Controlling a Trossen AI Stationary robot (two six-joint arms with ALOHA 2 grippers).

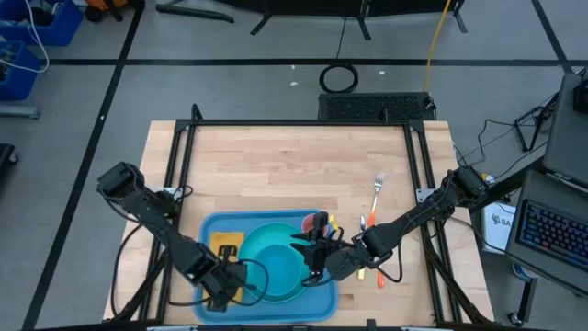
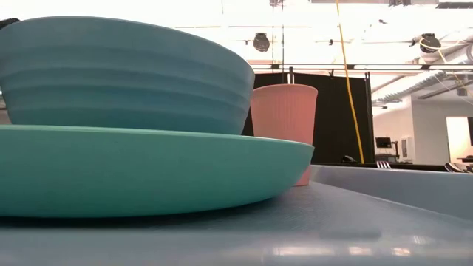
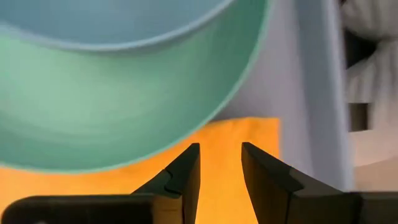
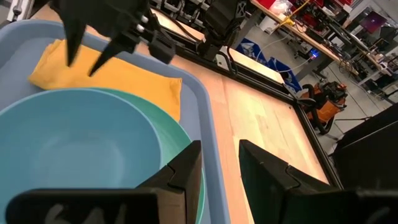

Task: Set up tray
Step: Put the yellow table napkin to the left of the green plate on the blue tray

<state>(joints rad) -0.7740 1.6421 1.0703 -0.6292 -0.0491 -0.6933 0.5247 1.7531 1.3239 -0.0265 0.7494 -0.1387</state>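
Note:
The blue tray (image 1: 317, 296) lies at the table's near edge. On it sits the round turquoise plate (image 1: 292, 276) with a blue bowl (image 1: 268, 256) resting in it, both close up in the low view as plate (image 2: 148, 170) and bowl (image 2: 126, 74). An orange napkin (image 1: 223, 241) lies flat on the tray left of the plate, partly under its rim (image 3: 186, 124). A pink cup (image 2: 284, 111) stands in the tray's far right corner. My left gripper (image 3: 219, 152) is open over the napkin (image 4: 124, 78). My right gripper (image 4: 217, 152) is open above the plate's right rim and the tray's rim (image 4: 208, 118). My left gripper's fingers (image 4: 69, 53) come down from above at the orange napkin (image 3: 221, 186), one on either side of a strip of it. I cannot tell whether they touch the cloth.
A silver fork (image 1: 378, 188) lies on the wooden table right of the tray, with orange-handled cutlery (image 1: 379, 274) nearer the right arm. Black frame rails (image 1: 303, 121) border the table. Bare wood (image 1: 294, 165) stretches toward the far edge.

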